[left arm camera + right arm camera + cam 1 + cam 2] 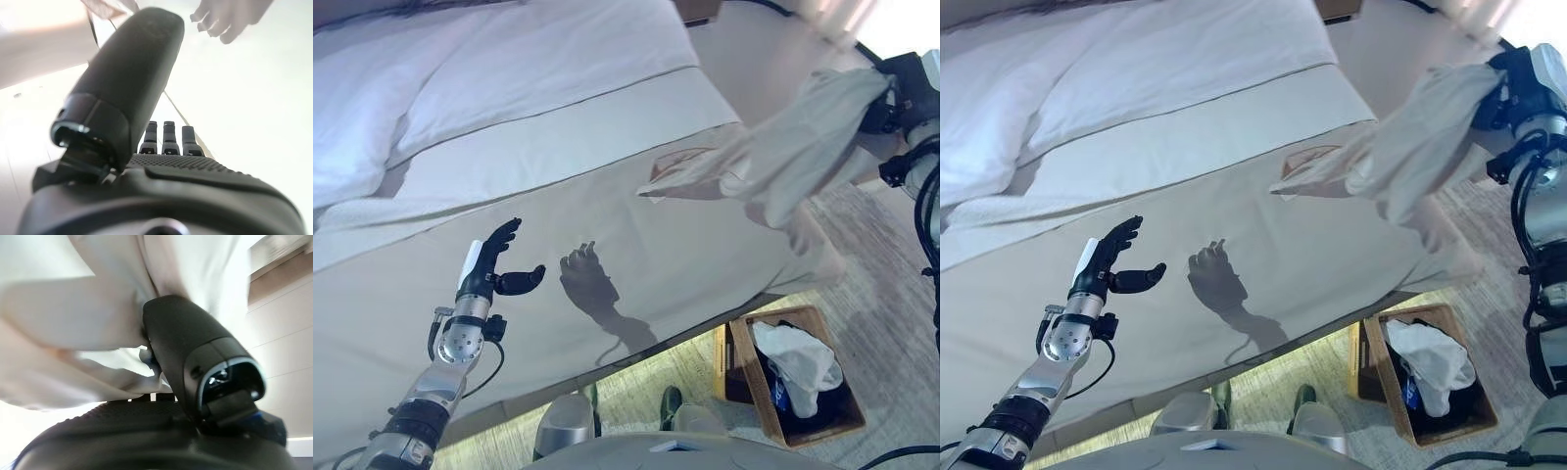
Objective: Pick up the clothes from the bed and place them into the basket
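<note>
A beige garment [783,157] hangs in the air at the right, its lower end trailing onto the bed's corner [677,174]. My right hand [886,103] is shut on its upper end, high above the floor; in the right wrist view the cloth [73,318] is pinched under the thumb [186,342]. A wooden basket [791,374] stands on the floor below, by the bed's foot, with white and dark clothes inside. My left hand [494,264] hovers open over the beige sheet, holding nothing.
The bed [509,186] fills the left and middle, with white pillows and duvet [460,69] at the back. Pale carpet [881,294] lies to the right of the basket.
</note>
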Controlling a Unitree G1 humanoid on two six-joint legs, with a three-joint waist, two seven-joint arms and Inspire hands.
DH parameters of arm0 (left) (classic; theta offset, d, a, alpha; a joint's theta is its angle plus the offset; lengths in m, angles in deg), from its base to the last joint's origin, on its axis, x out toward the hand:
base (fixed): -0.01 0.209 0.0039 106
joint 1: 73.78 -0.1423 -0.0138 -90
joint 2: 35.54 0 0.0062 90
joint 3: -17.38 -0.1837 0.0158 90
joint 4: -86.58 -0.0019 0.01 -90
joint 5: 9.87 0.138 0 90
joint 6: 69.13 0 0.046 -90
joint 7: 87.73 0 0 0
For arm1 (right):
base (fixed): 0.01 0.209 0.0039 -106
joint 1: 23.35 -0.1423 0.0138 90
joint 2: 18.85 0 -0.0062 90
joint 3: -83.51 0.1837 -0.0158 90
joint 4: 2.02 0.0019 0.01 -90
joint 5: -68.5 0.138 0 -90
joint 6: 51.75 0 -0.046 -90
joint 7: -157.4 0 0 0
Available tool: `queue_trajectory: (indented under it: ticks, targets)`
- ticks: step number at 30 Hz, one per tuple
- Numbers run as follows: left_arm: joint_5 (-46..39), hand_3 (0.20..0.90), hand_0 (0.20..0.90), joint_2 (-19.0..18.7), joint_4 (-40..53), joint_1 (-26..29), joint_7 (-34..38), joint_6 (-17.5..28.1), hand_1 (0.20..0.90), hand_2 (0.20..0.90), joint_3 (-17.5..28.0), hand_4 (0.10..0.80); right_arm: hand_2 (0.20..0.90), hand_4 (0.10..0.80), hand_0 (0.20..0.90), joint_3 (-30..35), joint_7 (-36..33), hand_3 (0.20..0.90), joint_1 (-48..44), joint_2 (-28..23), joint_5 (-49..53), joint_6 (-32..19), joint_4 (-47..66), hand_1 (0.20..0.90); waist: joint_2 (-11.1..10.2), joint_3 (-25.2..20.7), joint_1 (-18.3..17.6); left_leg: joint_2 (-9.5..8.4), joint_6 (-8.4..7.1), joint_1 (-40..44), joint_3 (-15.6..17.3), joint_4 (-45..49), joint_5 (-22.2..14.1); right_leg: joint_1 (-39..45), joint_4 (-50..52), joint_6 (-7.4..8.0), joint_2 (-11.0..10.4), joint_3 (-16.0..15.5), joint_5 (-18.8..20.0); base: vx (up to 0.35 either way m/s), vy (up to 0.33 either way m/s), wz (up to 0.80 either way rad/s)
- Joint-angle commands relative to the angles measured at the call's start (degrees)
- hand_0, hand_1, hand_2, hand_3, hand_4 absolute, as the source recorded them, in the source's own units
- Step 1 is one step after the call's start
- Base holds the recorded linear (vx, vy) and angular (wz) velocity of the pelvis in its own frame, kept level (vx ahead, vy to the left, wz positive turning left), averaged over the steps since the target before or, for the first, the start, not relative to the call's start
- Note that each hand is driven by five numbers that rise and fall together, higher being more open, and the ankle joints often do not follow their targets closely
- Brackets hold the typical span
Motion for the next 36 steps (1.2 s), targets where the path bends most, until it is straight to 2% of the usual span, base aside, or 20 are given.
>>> queue_trajectory:
  ticks: [1, 6, 9, 17, 22, 29, 36]
  targets:
    - [2.1, 0.900, 0.900, 0.1, -1.7, -0.2, -0.4, 7.6, 0.900, 0.900, -0.7, 0.800, 0.300, 0.100, 0.300, 5.5, -5.4, 0.200, -1.2, -9.7, -0.7, -3.7, 4.0, 0.300, 0.4, -10.8, -1.1, 2.42, -1.34, -1.7, -0.1, -1.4, -0.2, -4.6, 6.3, 1.23, 2.4, -0.5, -3.3, -0.028, 0.012, -0.31]
    - [2.2, 0.900, 0.900, -0.3, -4.8, 1.0, -1.3, 9.1, 0.900, 0.900, -1.0, 0.800, 0.300, 0.100, 0.300, 11.2, -4.7, 0.200, 4.9, -14.5, 0.0, -3.8, 5.9, 0.300, 0.2, -11.9, -4.8, 2.95, -1.36, -0.6, 1.4, -2.6, -0.4, -5.7, 6.3, 1.62, 3.5, 3.3, -3.1, -0.052, -0.002, -0.32]
    - [2.5, 0.900, 0.900, 0.2, -6.1, 1.4, -2.0, 9.7, 0.900, 0.900, -0.6, 0.800, 0.300, 0.100, 0.300, 17.0, -4.2, 0.200, 10.5, -15.9, 1.4, -3.4, 7.9, 0.300, 0.2, -12.5, -7.2, 3.25, -1.47, -0.2, 2.6, -2.3, -0.8, -6.1, 5.2, 2.01, 3.8, 5.7, -2.1, -0.024, -0.004, -0.36]
    - [3.8, 0.900, 0.900, 0.5, -8.0, 3.3, -1.4, 9.2, 0.900, 0.900, -0.9, 0.800, 0.300, 0.100, 0.300, 28.2, -3.4, 0.200, 22.2, -15.3, 2.3, -4.0, 8.3, 0.300, 0.9, -13.5, -11.3, 3.69, -1.69, 0.7, 5.6, -3.6, -1.2, -7.4, 2.4, 3.04, 4.8, 10.1, 0.1, -0.016, -0.026, -0.32]
    - [4.0, 0.900, 0.900, 0.4, -8.1, 4.0, -2.2, 8.3, 0.900, 0.900, -0.7, 0.800, 0.300, 0.100, 0.300, 32.9, -1.5, 0.200, 27.8, -13.9, 3.1, -4.6, 8.3, 0.300, 1.3, -13.5, -13.0, 4.14, -1.79, 0.4, 7.4, -2.8, -1.7, -8.5, 2.1, 3.10, 5.3, 11.3, 0.6, -0.031, -0.064, -0.21]
    - [4.3, 0.900, 0.900, 0.7, -8.1, 3.8, -3.3, 7.8, 0.900, 0.900, -0.4, 0.800, 0.300, 0.100, 0.300, 33.2, 1.8, 0.200, 31.0, -10.6, 3.0, -4.0, 7.5, 0.300, 2.0, -13.4, -13.7, 4.20, -1.93, 0.3, 8.1, -2.9, -1.7, -9.0, 1.6, 3.08, 5.5, 11.5, 1.0, -0.017, -0.074, -0.10]
    - [4.0, 0.900, 0.900, 0.2, -7.8, 4.0, -5.4, 7.1, 0.900, 0.900, 0.2, 0.800, 0.300, 0.100, 0.300, 29.4, 5.0, 0.200, 31.9, -4.2, 2.0, -3.4, 5.0, 0.300, 3.5, -12.0, -13.8, 4.24, -2.05, -0.5, 8.9, -2.1, -1.8, -10.0, 1.6, 2.88, 5.1, 10.3, 1.4, -0.051, -0.077, 0.00]
